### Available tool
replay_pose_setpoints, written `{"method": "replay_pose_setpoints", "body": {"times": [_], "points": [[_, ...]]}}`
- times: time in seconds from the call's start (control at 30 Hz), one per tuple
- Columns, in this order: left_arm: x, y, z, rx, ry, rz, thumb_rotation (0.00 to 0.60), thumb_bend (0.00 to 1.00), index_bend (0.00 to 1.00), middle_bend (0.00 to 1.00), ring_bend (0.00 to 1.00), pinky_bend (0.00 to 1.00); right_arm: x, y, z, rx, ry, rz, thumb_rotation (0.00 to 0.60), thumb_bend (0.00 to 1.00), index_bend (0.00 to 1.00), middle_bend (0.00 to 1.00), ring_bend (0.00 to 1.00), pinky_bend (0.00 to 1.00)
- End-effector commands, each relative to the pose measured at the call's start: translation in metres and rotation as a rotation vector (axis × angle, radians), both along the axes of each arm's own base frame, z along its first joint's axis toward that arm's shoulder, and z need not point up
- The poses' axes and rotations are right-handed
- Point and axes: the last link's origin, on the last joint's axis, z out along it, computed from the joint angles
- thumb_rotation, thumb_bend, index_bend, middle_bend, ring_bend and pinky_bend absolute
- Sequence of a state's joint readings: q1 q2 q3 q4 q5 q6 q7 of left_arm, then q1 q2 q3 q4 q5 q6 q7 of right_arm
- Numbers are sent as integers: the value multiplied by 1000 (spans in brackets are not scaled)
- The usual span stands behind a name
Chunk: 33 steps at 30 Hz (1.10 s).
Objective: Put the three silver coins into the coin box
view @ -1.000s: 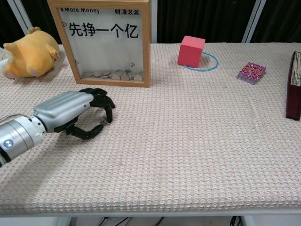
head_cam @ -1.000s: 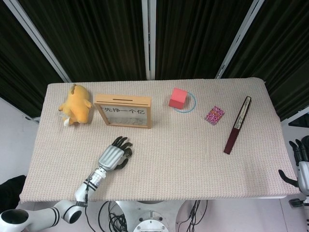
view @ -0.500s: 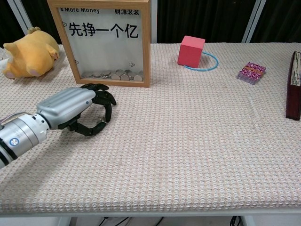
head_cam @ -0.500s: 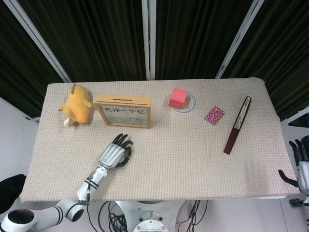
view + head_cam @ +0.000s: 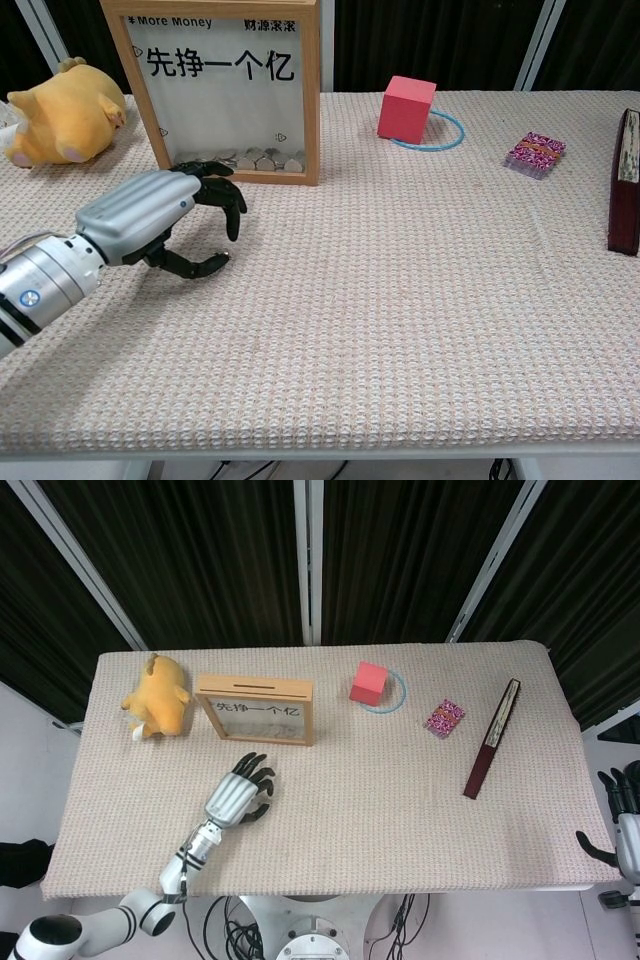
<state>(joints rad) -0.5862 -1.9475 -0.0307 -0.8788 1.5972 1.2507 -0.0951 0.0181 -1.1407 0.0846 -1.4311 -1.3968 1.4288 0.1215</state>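
Observation:
The wooden coin box (image 5: 258, 709) (image 5: 228, 90) stands upright at the back left, with several silver coins (image 5: 250, 160) lying behind its clear front. I see no loose coins on the cloth. My left hand (image 5: 240, 792) (image 5: 165, 222) hovers just in front of the box, palm down, its fingers (image 5: 232, 205) curled over the thumb with a small gap between them. A faint pale glint shows at the thumb tip; whether it is a coin is unclear. My right hand (image 5: 622, 815) hangs beyond the table's right edge, holding nothing.
A yellow plush toy (image 5: 157, 698) lies left of the box. To its right are a red cube (image 5: 369, 683) on a blue ring (image 5: 446, 131), a small patterned packet (image 5: 443, 718) and a dark folded fan (image 5: 492, 739).
My left hand has risen a little off the cloth and moved closer to the box. Its fingers have curled in slightly. The right hand has not moved.

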Motion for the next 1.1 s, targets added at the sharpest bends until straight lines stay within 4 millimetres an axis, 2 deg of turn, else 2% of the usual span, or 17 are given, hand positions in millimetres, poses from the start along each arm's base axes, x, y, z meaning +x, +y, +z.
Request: {"method": "replay_pose_setpoints", "body": {"times": [0.03,0.27,0.73,0.87,1.0,1.1], "points": [[-1,0,-2,11,-3,-11,600,330,533,291,90,123,0,0,0,0,0,-1,600,176,0,0,0,0],[-4,2,-3,11,2,1,600,339,553,292,90,122,-1,0,0,0,0,-6,600,176,0,0,0,0],[-2,1,0,-2,-37,41,600,445,617,301,90,125,-3,1,0,-3,-1,-9,600,176,0,0,0,0],[7,-5,14,6,-96,28,600,453,618,303,90,125,-3,0,1,-7,-3,-6,600,176,0,0,0,0],[14,-18,40,16,-156,12,600,453,618,305,90,125,-2,-1,2,-8,-1,-2,600,176,0,0,0,0],[27,-25,67,47,-199,-25,600,455,618,311,90,125,-1,-2,1,-6,0,2,600,176,0,0,0,0]]}}
